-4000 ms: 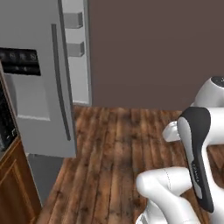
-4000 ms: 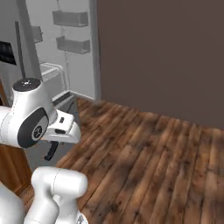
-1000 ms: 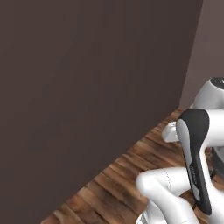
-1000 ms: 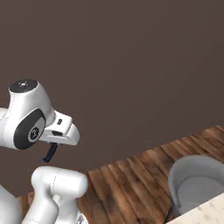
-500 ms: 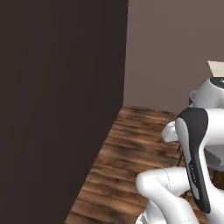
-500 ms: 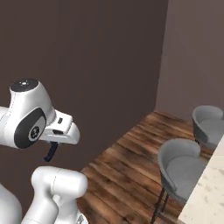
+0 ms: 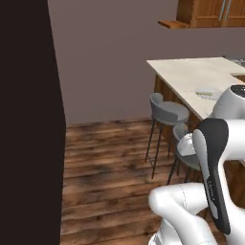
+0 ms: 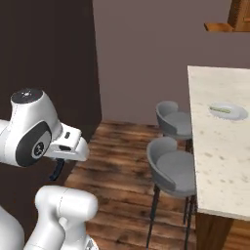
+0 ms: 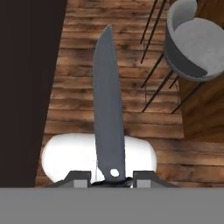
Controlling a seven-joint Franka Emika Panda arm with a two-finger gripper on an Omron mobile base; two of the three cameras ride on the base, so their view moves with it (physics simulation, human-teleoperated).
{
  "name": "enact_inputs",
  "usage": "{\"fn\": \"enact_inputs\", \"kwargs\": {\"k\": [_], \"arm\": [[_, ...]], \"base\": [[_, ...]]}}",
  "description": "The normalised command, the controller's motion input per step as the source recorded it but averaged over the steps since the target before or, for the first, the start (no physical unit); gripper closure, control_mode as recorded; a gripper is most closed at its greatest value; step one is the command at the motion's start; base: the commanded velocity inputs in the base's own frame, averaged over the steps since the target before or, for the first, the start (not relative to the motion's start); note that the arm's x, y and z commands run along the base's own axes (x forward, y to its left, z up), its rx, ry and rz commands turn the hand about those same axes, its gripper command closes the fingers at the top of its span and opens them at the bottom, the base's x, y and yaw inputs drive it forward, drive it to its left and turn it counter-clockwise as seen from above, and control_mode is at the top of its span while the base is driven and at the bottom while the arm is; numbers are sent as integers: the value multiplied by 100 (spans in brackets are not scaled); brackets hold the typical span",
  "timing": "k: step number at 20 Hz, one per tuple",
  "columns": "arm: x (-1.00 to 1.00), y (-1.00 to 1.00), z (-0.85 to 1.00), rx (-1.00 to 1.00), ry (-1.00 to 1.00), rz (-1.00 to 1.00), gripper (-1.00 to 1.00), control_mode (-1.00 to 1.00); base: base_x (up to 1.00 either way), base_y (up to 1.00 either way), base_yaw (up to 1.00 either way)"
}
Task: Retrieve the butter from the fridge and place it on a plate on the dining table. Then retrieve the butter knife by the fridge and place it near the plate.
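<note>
**Knife in hand, plate waiting on the table**

Gripper [image 9: 111, 180] is what we look at first: in the hand view its two dark tips sit close together at the bottom, clamped on the handle end of the butter knife [image 9: 107, 105]. We see the knife's grey blade reaching straight away from the fingers, its point over the wooden floor [image 9: 131, 109], with a small pale hole near the held end.

Beyond the blade, in that same view, a grey stool [image 9: 194, 41] stands at the upper right on thin dark legs, and a dark wall [image 9: 26, 87] runs down the left side.

From the right base view we find the dining table [image 8: 215, 161] on the right, a pale speckled top on a brown base. On it, toward the far end, lies the plate [image 8: 228, 111], and across the plate rests the butter [image 8: 220, 109], a thin olive-yellow stick. Two grey stools stand just beside the table's left edge, one nearer [image 8: 172, 168] and one farther [image 8: 173, 119].

In the left base view the table [image 7: 191, 79] stretches away at the right, with the plate [image 7: 206, 93] near its right part, partly behind our arm. We cannot make out the butter clearly there. Wooden cabinets [image 7: 210, 12] hang on the far wall above.
</note>
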Motion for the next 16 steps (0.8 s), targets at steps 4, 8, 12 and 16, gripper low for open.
{"fn": "enact_inputs", "kwargs": {"k": [4,8,12,16], "arm": [[0,0,0,0,0,0,100,100],[0,0,0,0,0,0,100,100],[0,0,0,0,0,0,100,100],[0,0,0,0,0,0,100,100]], "base": [[58,49,-76],[61,49,-76],[64,50,-75],[39,48,-75]]}}
